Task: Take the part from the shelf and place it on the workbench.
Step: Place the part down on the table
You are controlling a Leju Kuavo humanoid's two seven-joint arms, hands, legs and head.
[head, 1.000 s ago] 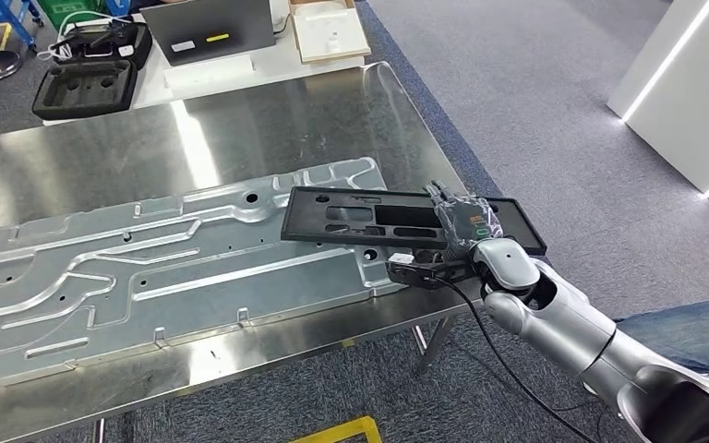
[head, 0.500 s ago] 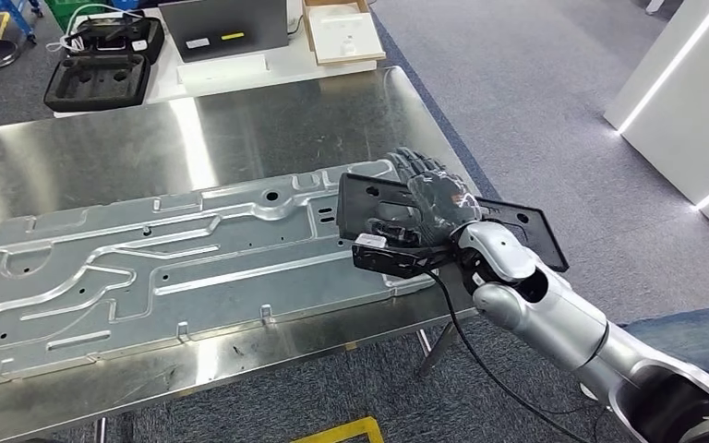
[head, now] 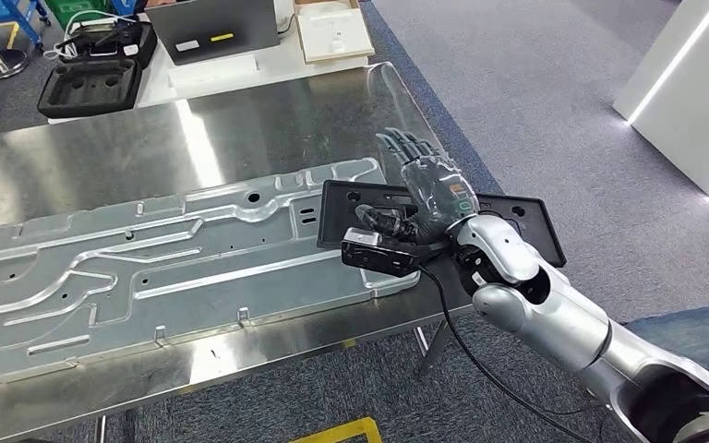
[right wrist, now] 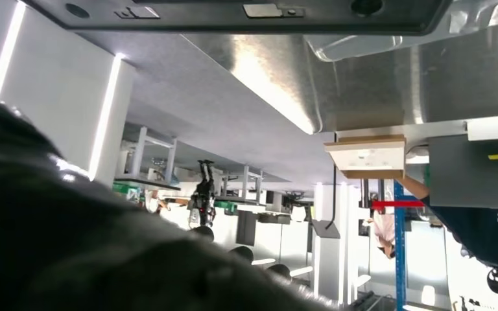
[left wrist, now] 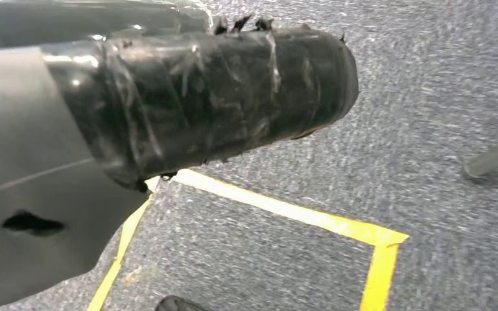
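Part (head: 517,224): black flat plastic panel, long and narrow, lying at the near right corner of the workbench (head: 240,129). Its left end overlaps the right end of the big stamped metal sheet (head: 148,258); its right end hangs past the bench edge over the carpet. Long axis runs roughly 9 to 3 o'clock, tilted slightly toward 4.

My right hand (head: 429,185) sits over the middle of the part, fingers (head: 404,146) spread and pointing up toward 11 o'clock. Nothing is pinched. From the head view I cannot tell whether the palm touches the panel or hovers just above it. The right wrist view shows the dark edge of the part (right wrist: 233,16) against the steel top, close by.

My left hand (left wrist: 194,97) hangs low over carpet and yellow floor tape (left wrist: 285,214); whether it is spread or curled I cannot tell.

Judgement: the part lies directly beneath the right hand, so the right arm alone matters here. Placement looks nearly complete; the overhang at 3 o'clock is the risk when I lift away.
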